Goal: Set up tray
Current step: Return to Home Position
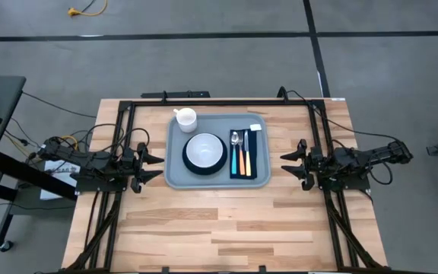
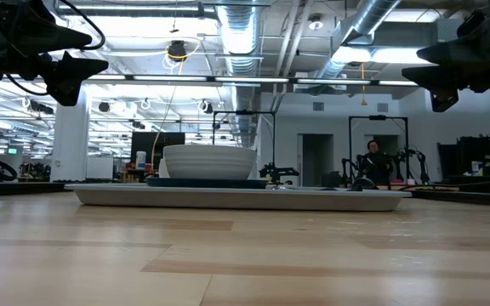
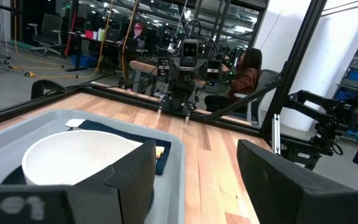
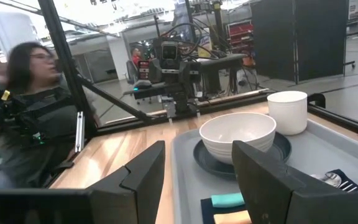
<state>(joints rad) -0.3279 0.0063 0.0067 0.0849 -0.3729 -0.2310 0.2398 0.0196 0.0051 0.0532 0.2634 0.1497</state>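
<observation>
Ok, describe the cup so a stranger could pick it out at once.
On the wooden table lies a grey-blue tray. In the high view, the cup stands in the tray's top left corner. It is small, white and tall-sided, unlike the wide bowl on its dark plate beside it.

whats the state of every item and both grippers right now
tray, flat on table, loaded
bowl, upright, empty, on dark plate
cup, upright, at tray's corner
napkin, flat, cutlery lying on it
left gripper, jaws open, empty, beside tray
right gripper, jaws open, empty, beside tray
</observation>
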